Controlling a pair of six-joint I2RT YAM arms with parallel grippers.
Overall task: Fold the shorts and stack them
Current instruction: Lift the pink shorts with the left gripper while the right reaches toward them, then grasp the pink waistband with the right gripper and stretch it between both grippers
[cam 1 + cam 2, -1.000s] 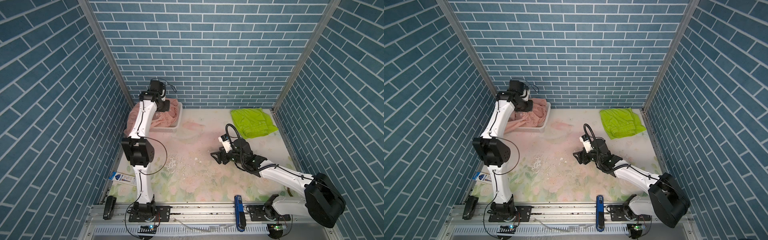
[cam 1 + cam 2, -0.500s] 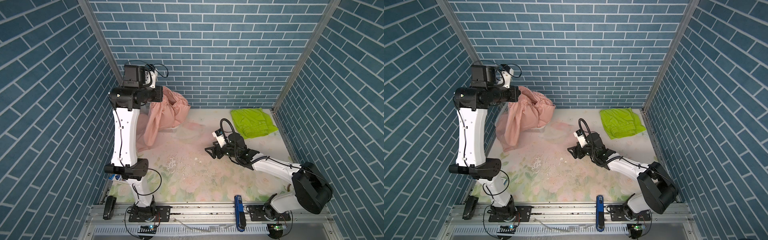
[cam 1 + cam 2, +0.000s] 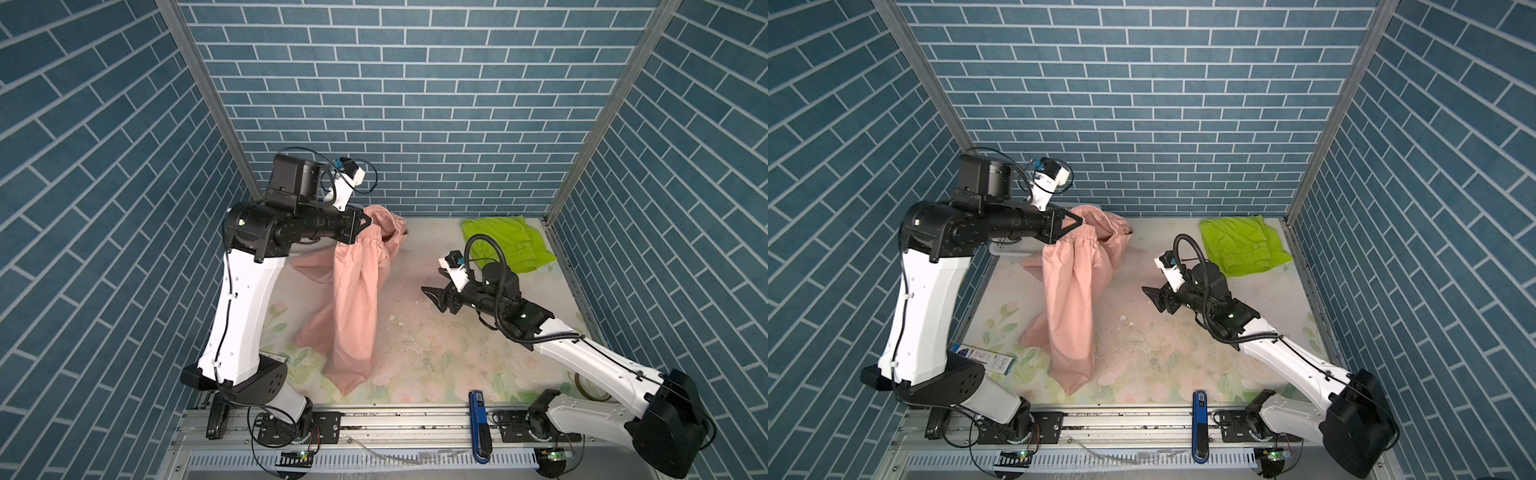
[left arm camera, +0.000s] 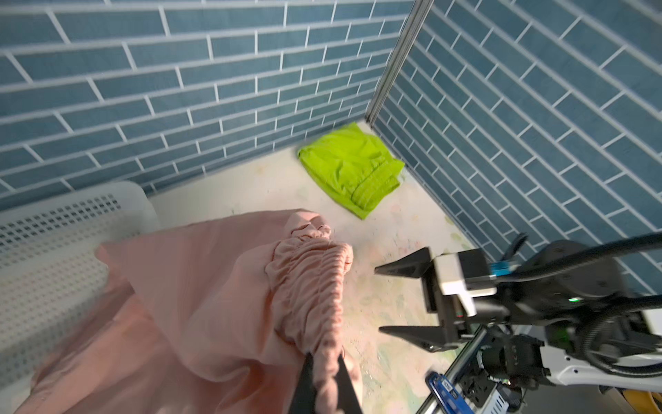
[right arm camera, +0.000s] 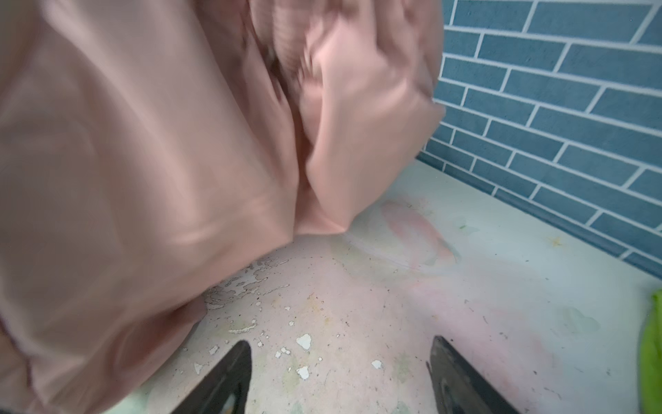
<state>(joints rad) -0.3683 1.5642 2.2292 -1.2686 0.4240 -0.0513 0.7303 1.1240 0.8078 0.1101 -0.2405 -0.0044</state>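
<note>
Pink shorts point(image 3: 353, 299) lifted out of basket point(image 4: 53, 229), waistband pinched in left claw point(image 3: 365, 222).

A: Where are the 2 pairs?
B: The hanging shorts point(image 3: 353, 299) dangle from the left hand point(image 3: 365, 222) over the left half of the table point(image 3: 436, 353); the flat shorts point(image 3: 505, 245) lie in its far right corner.
A: The basket point(image 4: 71, 215)?
B: Far left corner, behind the hanging shorts. The right hand point(image 3: 432, 298) is between the 2 pairs.
</note>
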